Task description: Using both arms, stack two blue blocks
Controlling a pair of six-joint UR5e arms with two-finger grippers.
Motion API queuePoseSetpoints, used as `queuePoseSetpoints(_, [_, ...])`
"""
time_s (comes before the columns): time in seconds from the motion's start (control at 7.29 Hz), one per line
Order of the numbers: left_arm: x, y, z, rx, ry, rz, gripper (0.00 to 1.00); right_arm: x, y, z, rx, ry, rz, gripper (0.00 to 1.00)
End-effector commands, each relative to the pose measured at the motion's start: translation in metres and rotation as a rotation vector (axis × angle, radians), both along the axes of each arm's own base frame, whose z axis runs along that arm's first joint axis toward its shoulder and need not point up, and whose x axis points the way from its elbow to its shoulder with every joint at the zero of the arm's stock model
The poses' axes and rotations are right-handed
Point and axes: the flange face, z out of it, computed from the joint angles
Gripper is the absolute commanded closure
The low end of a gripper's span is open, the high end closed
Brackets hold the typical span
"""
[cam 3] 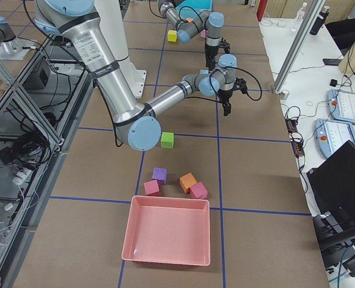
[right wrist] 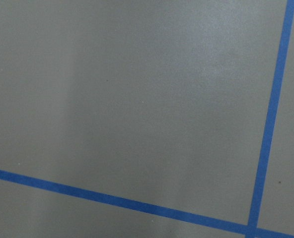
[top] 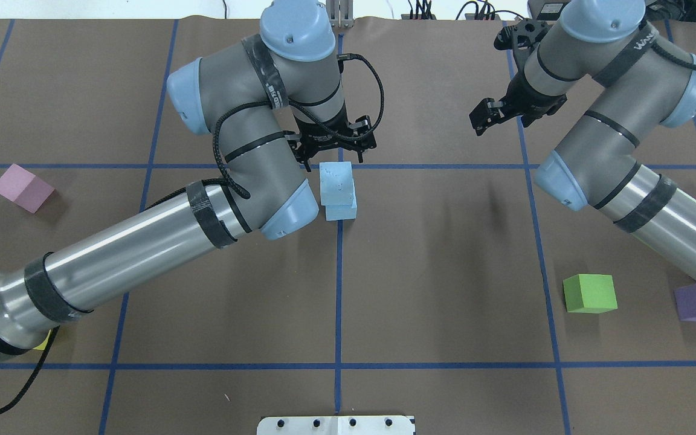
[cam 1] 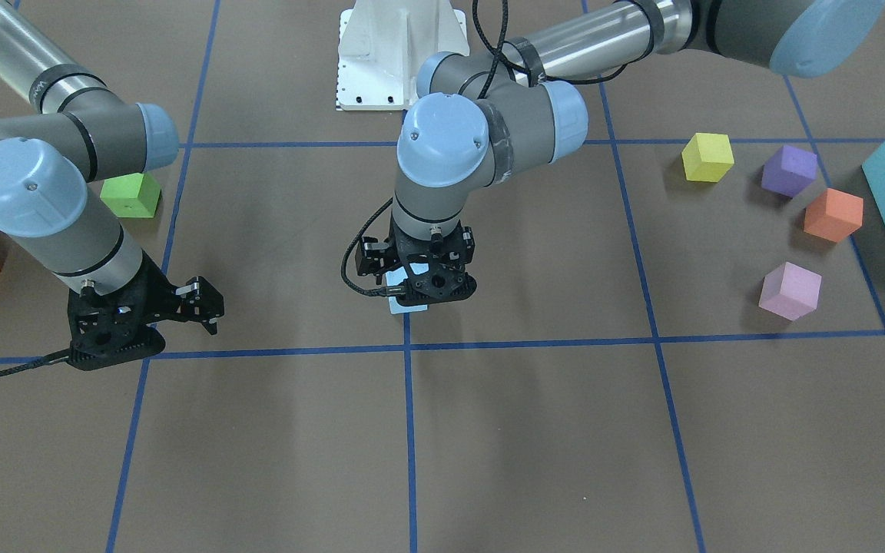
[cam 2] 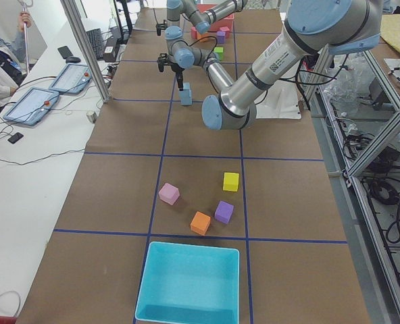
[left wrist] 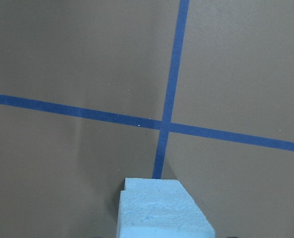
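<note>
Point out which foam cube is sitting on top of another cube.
The upper blue block, resting on the lower blue block; every other cube sits directly on the table.

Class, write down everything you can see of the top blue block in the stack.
The top blue block is a pale sky-blue cube, seemingly foam, its upper face smooth and flat. It sits upright on the lower blue block, slightly offset, beside a crossing of blue tape lines. The left gripper hangs open above it.
</note>
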Motion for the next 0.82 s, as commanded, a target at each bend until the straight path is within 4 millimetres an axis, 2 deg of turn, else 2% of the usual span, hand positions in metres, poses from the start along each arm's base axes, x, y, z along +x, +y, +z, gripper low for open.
queuePoseSetpoints(0.0, [-0.088,-0.033,0.014,0.129,0.038,0.059,0.0,0.074,0.006,0.001,-0.002,-0.054,0.053,0.0])
queuePoseSetpoints(0.14, [-0.153,-0.051,0.045,0.212,0.038,0.081,0.0,0.107,-0.003,0.002,-0.016,-0.064,0.092,0.0])
queuePoseSetpoints(0.27, [-0.219,-0.059,0.086,0.294,0.015,0.125,0.0,0.149,0.0,0.026,-0.033,-0.052,0.139,0.0])
queuePoseSetpoints(0.41, [-0.281,-0.065,0.117,0.362,-0.033,0.176,0.01,0.183,0.02,0.058,0.003,-0.016,0.11,0.0])
queuePoseSetpoints(0.55, [-0.341,-0.073,0.141,0.4,-0.097,0.22,0.0,0.226,0.045,0.099,0.026,0.019,0.081,0.0])
queuePoseSetpoints(0.69, [-0.398,-0.078,0.169,0.405,-0.146,0.255,0.0,0.259,0.076,0.129,-0.006,0.032,0.106,0.0])
